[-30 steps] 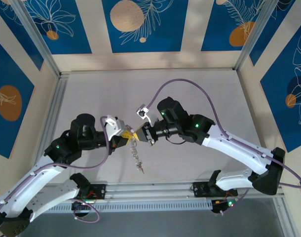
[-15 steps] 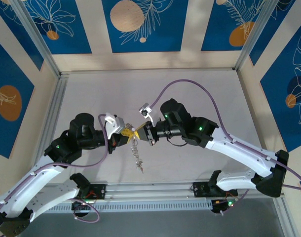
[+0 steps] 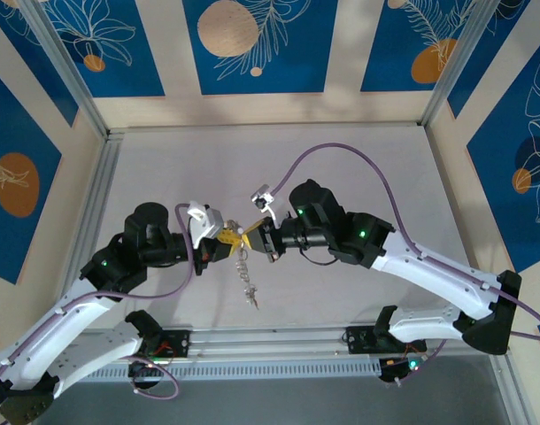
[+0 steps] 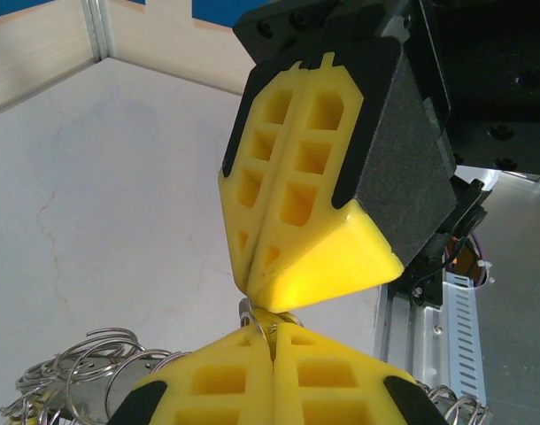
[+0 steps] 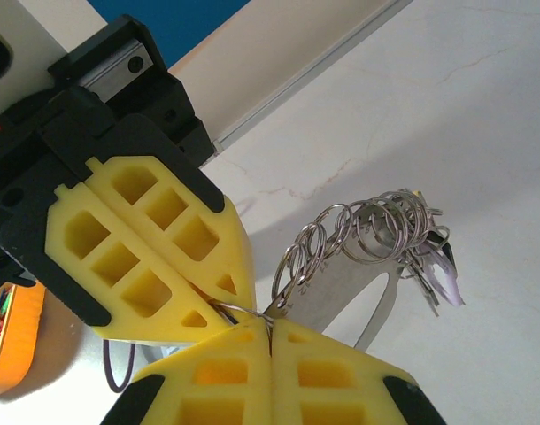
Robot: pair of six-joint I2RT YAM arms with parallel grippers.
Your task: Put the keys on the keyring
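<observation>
Two grippers meet tip to tip above the middle of the table (image 3: 358, 159). The left gripper (image 3: 227, 236) and the right gripper (image 3: 250, 241) each have their yellow fingers (image 5: 208, 381) pressed together. Between them they pinch the same short stretch of thin grey wire, which I take to be the keyring (image 5: 239, 312). From that point a string of small split rings (image 5: 367, 226) hangs down. The keys (image 3: 249, 288) dangle at its lower end, clear of the table as far as I can tell.

The wire is thin and each hold is only at the very fingertips. To my eye the main risk is that any pull or twist by one arm against the other slides the wire out of a pinch. The whole bunch would then swing or drop. The hanging rings could also tangle, or catch on a fingertip, if either wrist turns sharply.

I cannot make out any tray or box from here. Nothing holds the keys but the two grips. A small orange object (image 5: 13, 336) sits low beside the left gripper, and I cannot tell what it is.
</observation>
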